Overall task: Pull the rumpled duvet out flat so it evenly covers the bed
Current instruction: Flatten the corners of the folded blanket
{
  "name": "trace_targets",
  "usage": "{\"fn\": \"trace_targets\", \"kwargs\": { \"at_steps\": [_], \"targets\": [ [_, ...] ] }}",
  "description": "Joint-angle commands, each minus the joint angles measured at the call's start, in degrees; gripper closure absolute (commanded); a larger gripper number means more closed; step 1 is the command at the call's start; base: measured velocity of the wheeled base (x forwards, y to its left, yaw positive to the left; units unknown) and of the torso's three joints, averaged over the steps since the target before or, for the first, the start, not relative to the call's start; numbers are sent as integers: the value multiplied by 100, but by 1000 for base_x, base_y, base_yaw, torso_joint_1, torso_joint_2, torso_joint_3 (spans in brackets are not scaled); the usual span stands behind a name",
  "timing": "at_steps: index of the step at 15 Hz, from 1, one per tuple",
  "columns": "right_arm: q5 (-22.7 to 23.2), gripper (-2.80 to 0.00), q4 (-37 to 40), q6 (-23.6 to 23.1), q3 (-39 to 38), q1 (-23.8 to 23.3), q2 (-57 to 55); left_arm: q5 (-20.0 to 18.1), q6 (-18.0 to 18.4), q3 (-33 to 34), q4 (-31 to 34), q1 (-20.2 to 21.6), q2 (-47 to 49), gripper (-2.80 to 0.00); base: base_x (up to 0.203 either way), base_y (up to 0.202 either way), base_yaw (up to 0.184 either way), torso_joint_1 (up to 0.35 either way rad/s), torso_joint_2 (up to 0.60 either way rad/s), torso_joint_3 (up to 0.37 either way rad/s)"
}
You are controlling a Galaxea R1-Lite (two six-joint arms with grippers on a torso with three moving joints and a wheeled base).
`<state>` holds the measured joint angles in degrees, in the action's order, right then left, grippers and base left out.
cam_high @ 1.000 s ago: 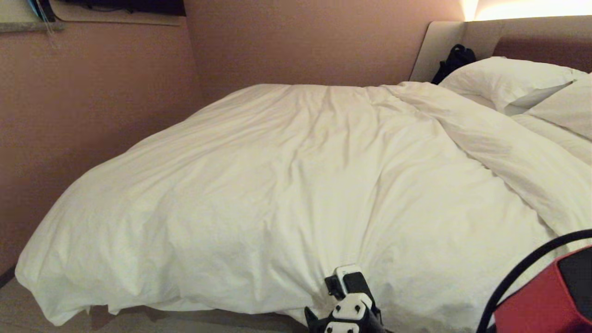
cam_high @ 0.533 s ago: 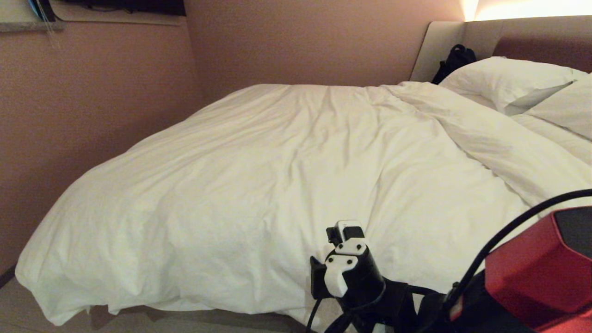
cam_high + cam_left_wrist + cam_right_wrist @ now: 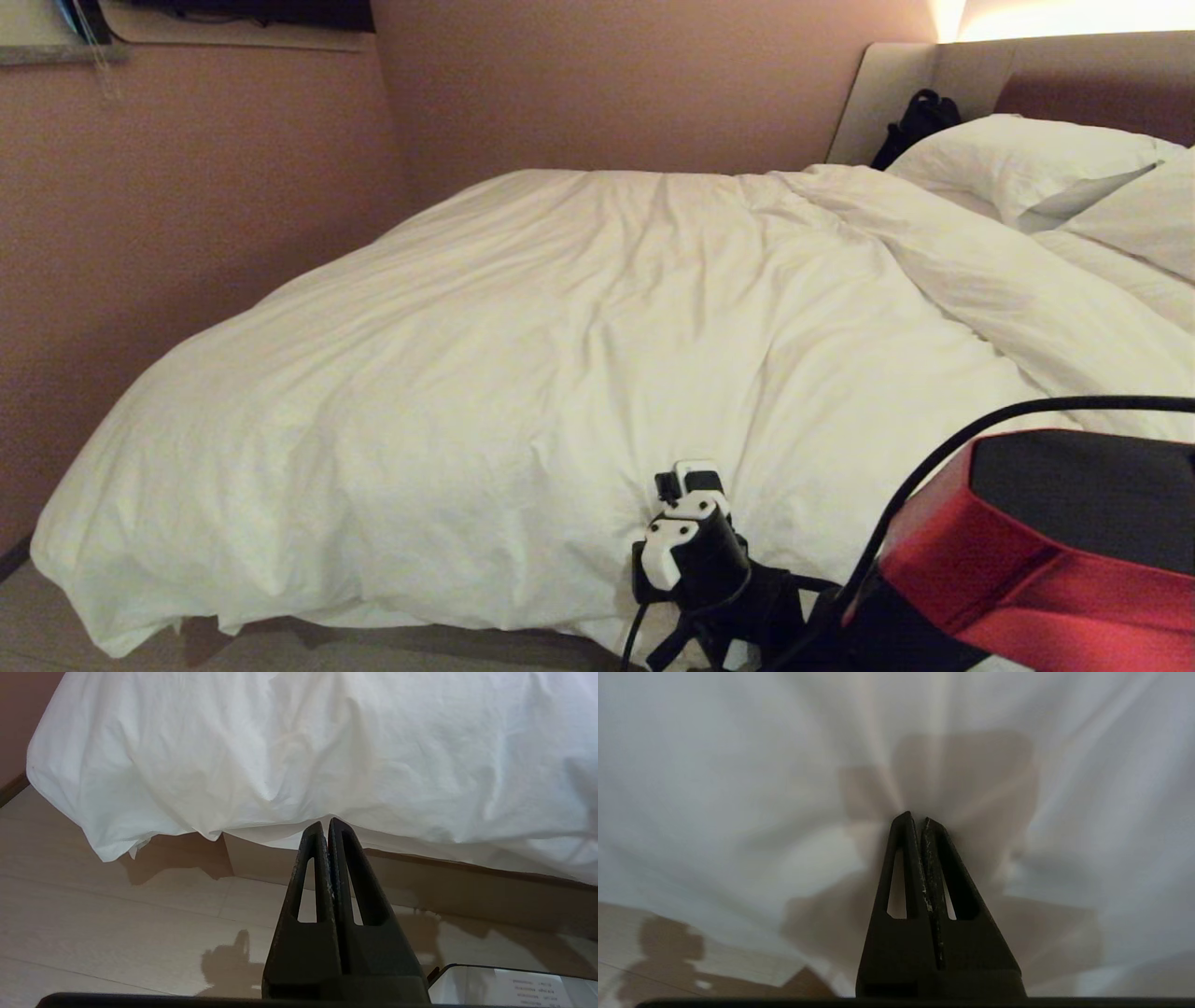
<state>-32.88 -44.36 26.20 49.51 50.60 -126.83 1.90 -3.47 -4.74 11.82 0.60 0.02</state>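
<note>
The white duvet [image 3: 560, 355] lies creased over the bed, its near edge hanging over the grey-beige base [image 3: 467, 891]. A thick fold runs along its right side towards the pillows. My right gripper [image 3: 689, 474] presses into the duvet's near slope, low and just right of centre. In the right wrist view the gripper [image 3: 916, 817] is shut, and creases in the fabric [image 3: 738, 765] run together at its tips. My left gripper [image 3: 325, 822] hangs shut and empty above the floor, just before the duvet's hanging edge [image 3: 299, 742].
Plump white pillows [image 3: 1027, 159] lie at the back right against the padded headboard [image 3: 1074, 75], with a black bag [image 3: 920, 117] beside them. A pinkish wall [image 3: 187, 233] runs close along the bed's left side. Pale wood floor [image 3: 117, 924] lies before the bed. My red right arm [image 3: 1055, 551] fills the lower right.
My right gripper has climbed from the duvet's lower edge onto its near slope, and its jaws have closed there. The red arm has come further into view. The left arm is still.
</note>
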Motion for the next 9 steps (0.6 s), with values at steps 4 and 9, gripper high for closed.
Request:
{"fn": "trace_targets", "kwargs": {
  "at_steps": [4, 9],
  "targets": [
    [-25, 0, -318, -48, 208, -62, -1418, 3, -4, 0, 4, 2, -2, 0, 0, 0, 0, 0, 0, 0],
    [-2, 0, -509, -221, -177, 90, -1538, 3, -4, 0, 4, 2, -2, 0, 0, 0, 0, 0, 0, 0]
  ]
}}
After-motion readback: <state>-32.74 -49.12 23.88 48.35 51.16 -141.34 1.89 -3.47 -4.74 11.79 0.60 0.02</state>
